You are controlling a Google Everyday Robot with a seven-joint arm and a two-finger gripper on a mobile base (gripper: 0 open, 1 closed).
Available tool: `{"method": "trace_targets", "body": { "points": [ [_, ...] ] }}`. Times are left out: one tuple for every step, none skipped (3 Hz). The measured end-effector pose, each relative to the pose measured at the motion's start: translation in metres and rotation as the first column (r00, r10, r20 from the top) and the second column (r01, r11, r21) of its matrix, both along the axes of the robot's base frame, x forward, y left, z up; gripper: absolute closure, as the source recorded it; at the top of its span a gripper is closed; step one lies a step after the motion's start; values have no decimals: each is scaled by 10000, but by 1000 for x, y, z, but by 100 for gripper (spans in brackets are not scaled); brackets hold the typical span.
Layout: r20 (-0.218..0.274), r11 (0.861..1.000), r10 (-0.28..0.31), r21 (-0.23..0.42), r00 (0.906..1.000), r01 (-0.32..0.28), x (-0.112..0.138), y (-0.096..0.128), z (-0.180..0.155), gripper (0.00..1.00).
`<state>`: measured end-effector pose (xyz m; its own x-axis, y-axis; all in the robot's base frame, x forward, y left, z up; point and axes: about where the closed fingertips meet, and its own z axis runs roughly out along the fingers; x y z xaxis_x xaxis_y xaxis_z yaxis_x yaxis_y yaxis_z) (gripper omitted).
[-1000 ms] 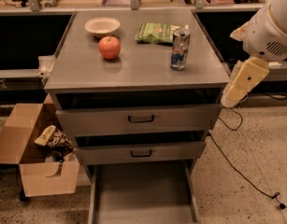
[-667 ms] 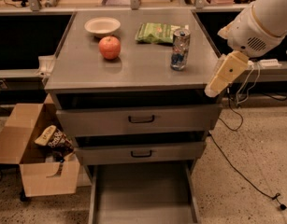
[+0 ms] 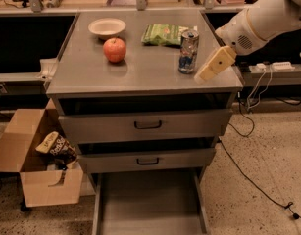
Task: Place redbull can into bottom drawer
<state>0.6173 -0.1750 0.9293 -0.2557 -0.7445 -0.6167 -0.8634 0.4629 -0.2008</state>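
the tool hangs just right of the redbull can; how far it is spread cannot be told; the can stands upright on the tabletop, slim, silver-and-blue, silver-topped; the bottom drawer is pulled out.

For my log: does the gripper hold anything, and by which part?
Nothing is held. The gripper hangs beside the slim silver-and-blue metal can, apart from it.
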Motion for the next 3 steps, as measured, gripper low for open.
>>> {"method": "trace_targets", "body": {
  "points": [
    [236, 9955, -178, 938, 9996, 156, 33, 6, -2, 0],
    [245, 9953, -178, 958, 9995, 154, 35, 7, -3, 0],
    [361, 9912, -310, 1298, 9989, 261, 46, 10, -5, 0]
  ]
}}
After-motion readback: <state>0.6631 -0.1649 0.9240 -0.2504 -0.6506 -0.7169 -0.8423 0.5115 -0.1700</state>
